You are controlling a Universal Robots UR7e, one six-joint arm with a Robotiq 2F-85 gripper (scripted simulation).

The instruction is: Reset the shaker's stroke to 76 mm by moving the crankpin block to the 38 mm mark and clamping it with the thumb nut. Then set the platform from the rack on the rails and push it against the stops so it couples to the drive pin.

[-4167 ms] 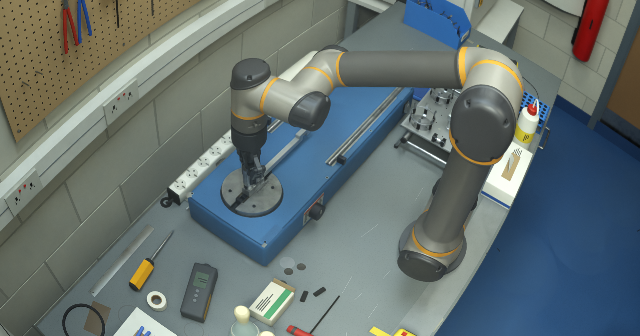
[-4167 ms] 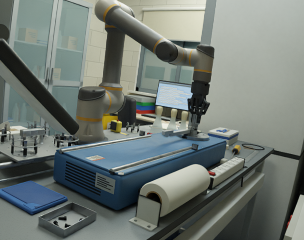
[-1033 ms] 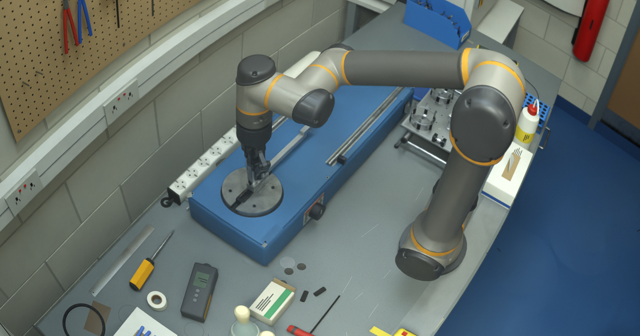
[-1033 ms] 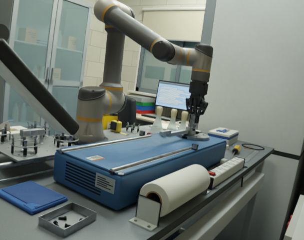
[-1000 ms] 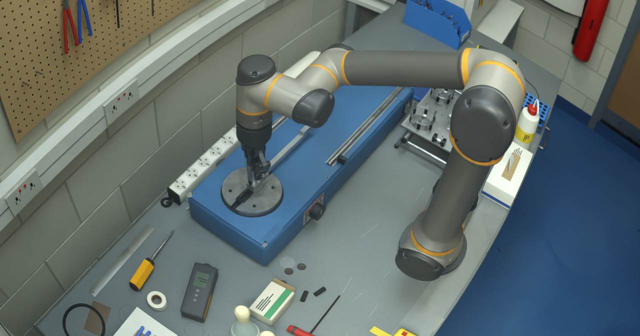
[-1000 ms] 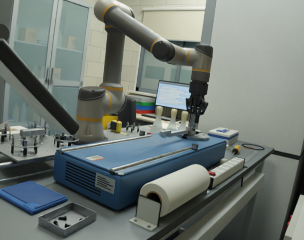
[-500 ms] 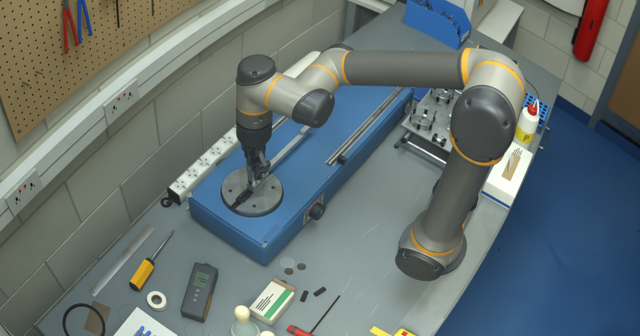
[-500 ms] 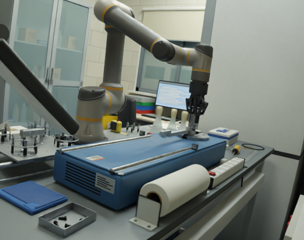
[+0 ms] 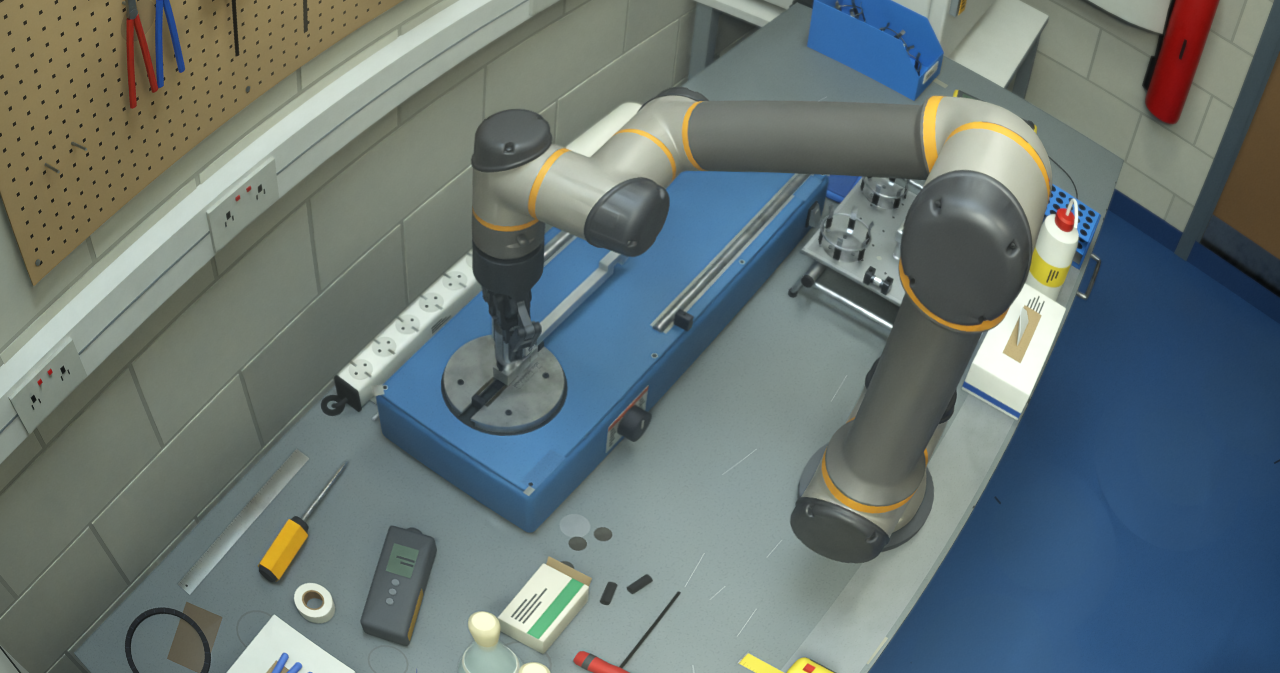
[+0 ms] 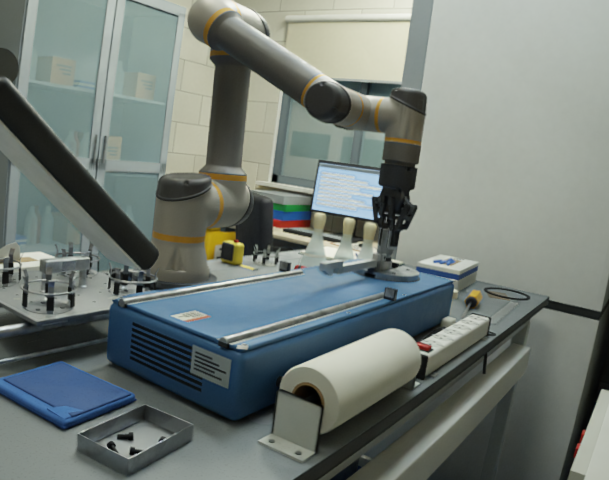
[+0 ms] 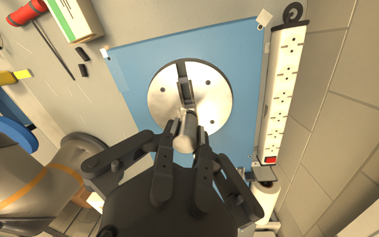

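My gripper [image 9: 512,347] [image 10: 386,247] [image 11: 185,132] points straight down over the round crank disc [image 9: 504,385] [image 11: 189,98] at the end of the blue shaker base [image 9: 598,347] [image 10: 273,330]. A dark slot crosses the disc, with the crankpin block [image 11: 185,93] sitting in it. A steel cylindrical pin [image 11: 184,132] stands upright from the disc, with a flat connecting rod [image 10: 346,265] running off it. The platform [image 9: 859,235] [image 10: 51,289] rests on the rack beside the base. Two rails [image 9: 725,253] [image 10: 304,318] run along the base top. The gripper is closed around the steel pin.
A white power strip [image 9: 407,329] [image 11: 279,91] lies along the wall side of the base, close to the disc. A paper roll [image 10: 351,377] sits beyond it. Screwdriver [image 9: 291,535], meter [image 9: 398,584] and small box [image 9: 544,604] lie on the bench off the disc end.
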